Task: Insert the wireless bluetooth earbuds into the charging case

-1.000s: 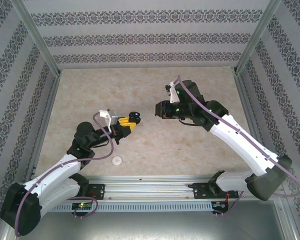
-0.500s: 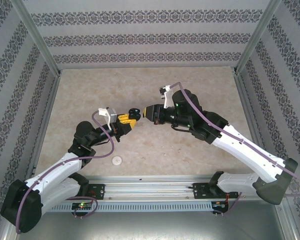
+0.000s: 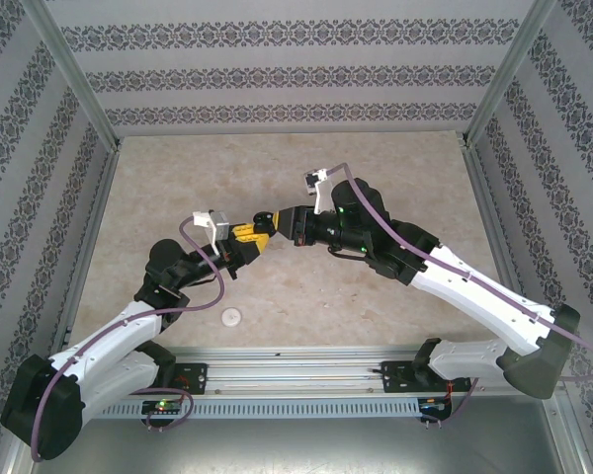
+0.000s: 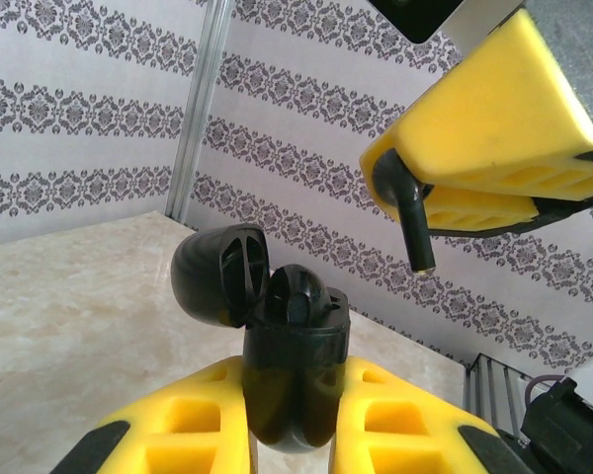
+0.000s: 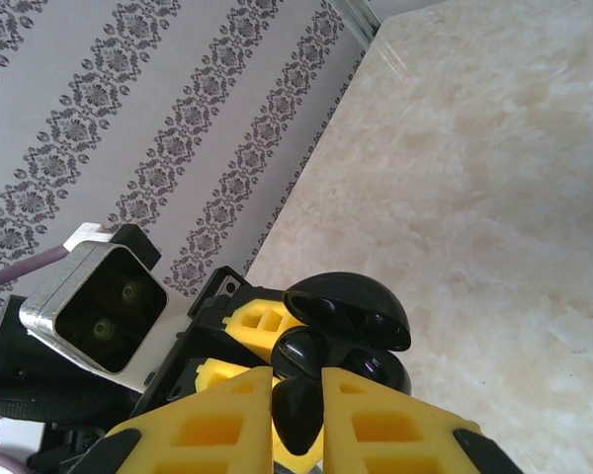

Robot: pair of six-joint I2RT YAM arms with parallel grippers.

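Left wrist view: left gripper (image 4: 295, 434) clamps the open case (image 4: 296, 346). Right gripper (image 4: 455, 178) pinches an earbud (image 4: 412, 222) near it, not yet seated.

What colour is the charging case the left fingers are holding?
The charging case is glossy black; the left wrist view shows it best.

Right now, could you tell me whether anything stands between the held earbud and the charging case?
Nothing visible does. The earbud in the right gripper hangs in open air just off the charging case in the left gripper; the case's lid is swung back, clear of the opening.
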